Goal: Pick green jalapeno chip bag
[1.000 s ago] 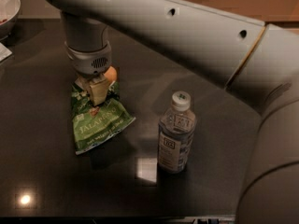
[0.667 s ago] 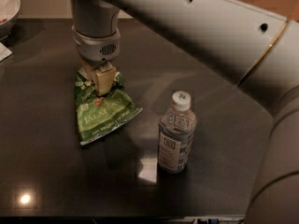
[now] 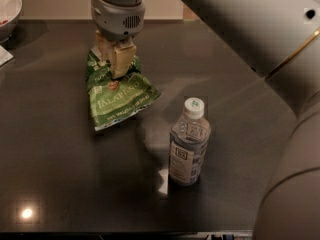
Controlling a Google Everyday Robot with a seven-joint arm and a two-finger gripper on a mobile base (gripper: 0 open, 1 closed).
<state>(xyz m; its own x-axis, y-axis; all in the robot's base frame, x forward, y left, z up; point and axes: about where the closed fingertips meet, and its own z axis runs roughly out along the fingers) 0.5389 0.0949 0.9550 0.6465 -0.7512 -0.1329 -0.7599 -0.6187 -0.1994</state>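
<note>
Green jalapeno chip bag (image 3: 119,100): a crinkly green snack bag with white "JALAPENO" lettering and a small red emblem. It is in the far left half of the scene, hanging tilted from its upper end, with its lower edge toward the near left.
Bag and table: it cannot be told whether the bag's lower edge touches the surface.
Gripper (image 3: 113,66): directly over the bag's upper end, below a grey wrist housing. Its two pale tan fingers (image 3: 122,56) are pinched on the crumpled top of the bag.
Arm (image 3: 240,24): a thick, pale grey arm reaching in from the right and crossing the far right of the view to the wrist.
Water bottle (image 3: 188,146): a clear bottle with a white cap and a label, standing upright to the near right of the bag and apart from it.
Table (image 3: 60,174): dark and glossy, with a small bright reflection of light toward the near left corner.
Bowl (image 3: 9,9): a pale bowl at the far left edge, partly cut off.
</note>
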